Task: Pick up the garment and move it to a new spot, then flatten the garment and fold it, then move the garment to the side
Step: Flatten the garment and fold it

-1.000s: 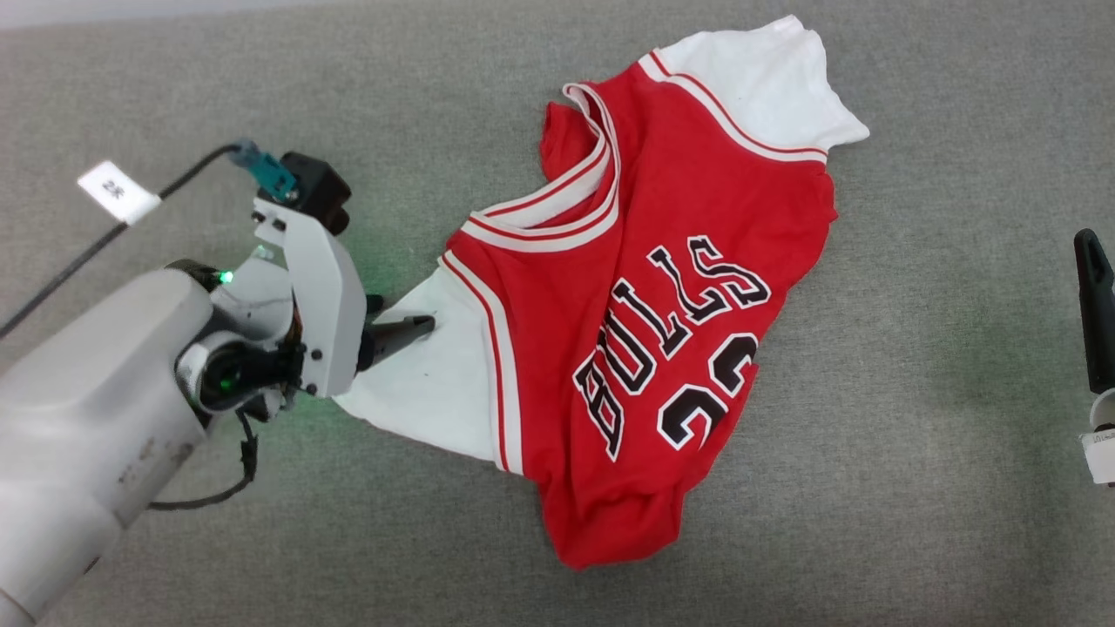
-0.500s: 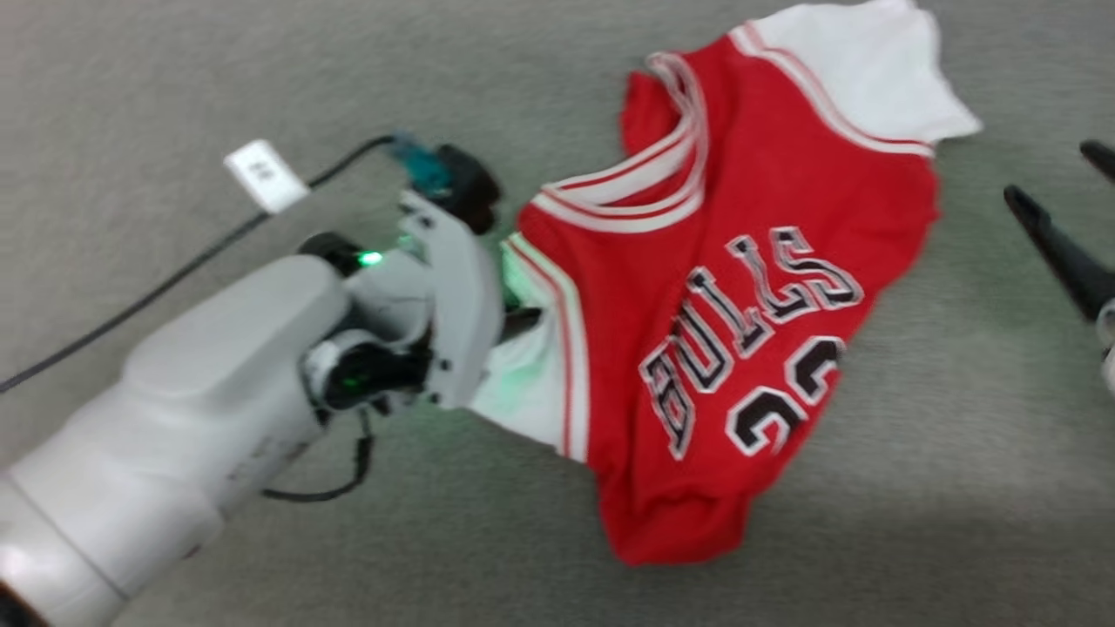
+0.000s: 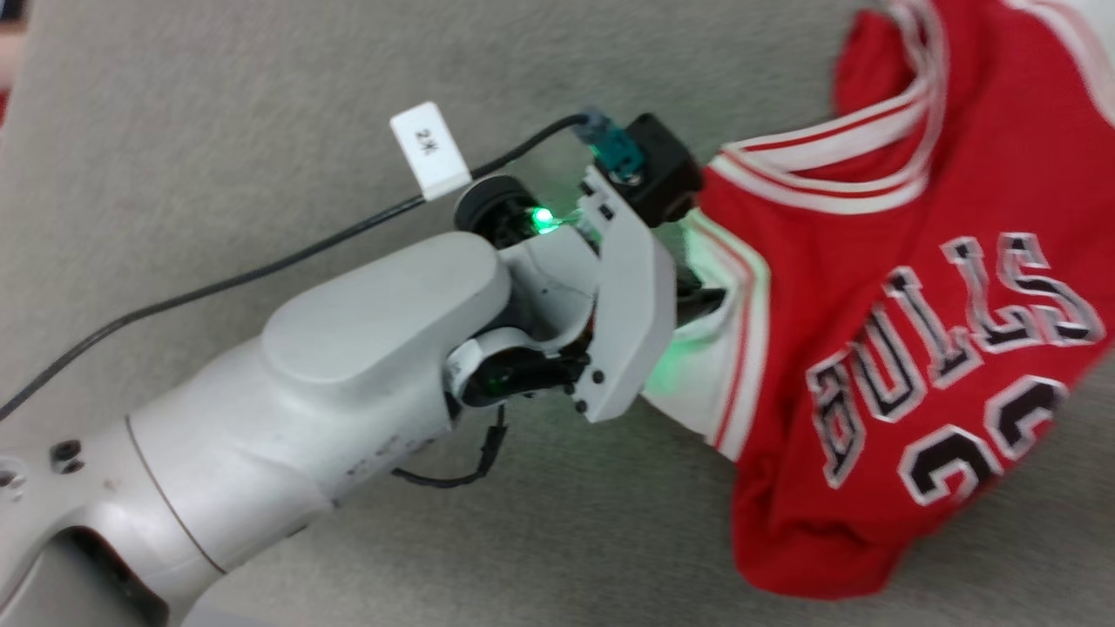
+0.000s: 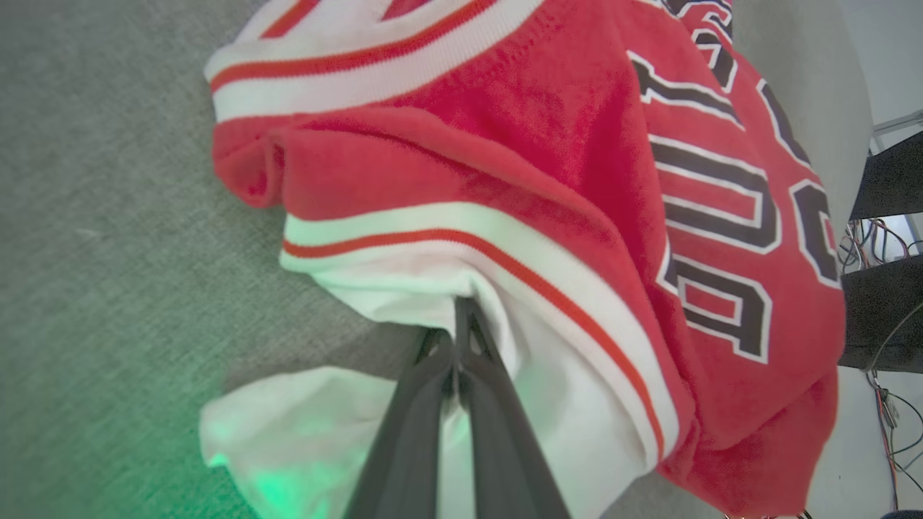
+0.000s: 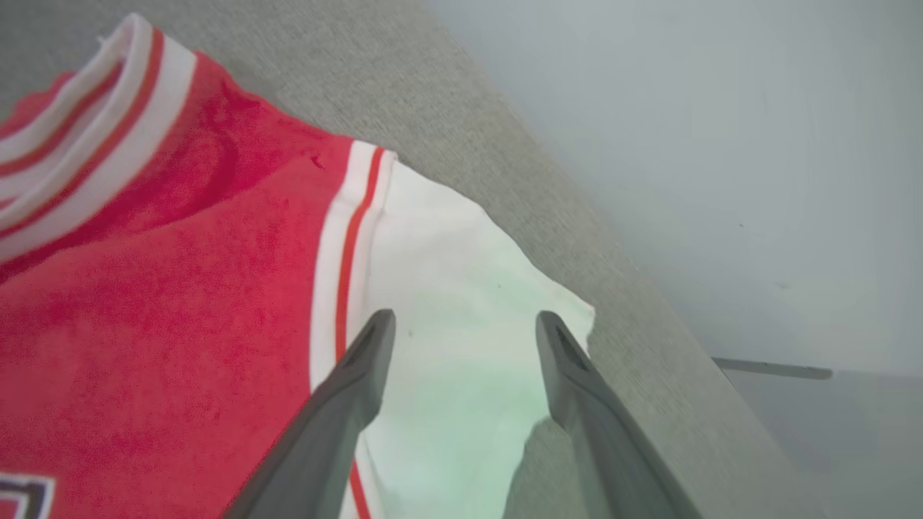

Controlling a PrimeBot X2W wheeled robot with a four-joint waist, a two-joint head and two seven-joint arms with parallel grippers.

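Since a second ago, my left claw (image 4: 461,311) has snapped together on the white left sleeve (image 4: 562,418), bunching it. The head camera swung too. The grey felt tabletop (image 3: 218,113) carries the bright red soft jersey T-shirt (image 3: 915,348) with black lettering, crumpled, just right of my left arm. My right claw (image 5: 465,324) is spread apart over the other white sleeve (image 5: 461,259), near the table edge.

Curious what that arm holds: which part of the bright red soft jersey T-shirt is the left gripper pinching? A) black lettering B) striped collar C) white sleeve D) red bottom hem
C: in the left wrist view the left gripper is shut on the white sleeve of the bright red soft jersey T-shirt.
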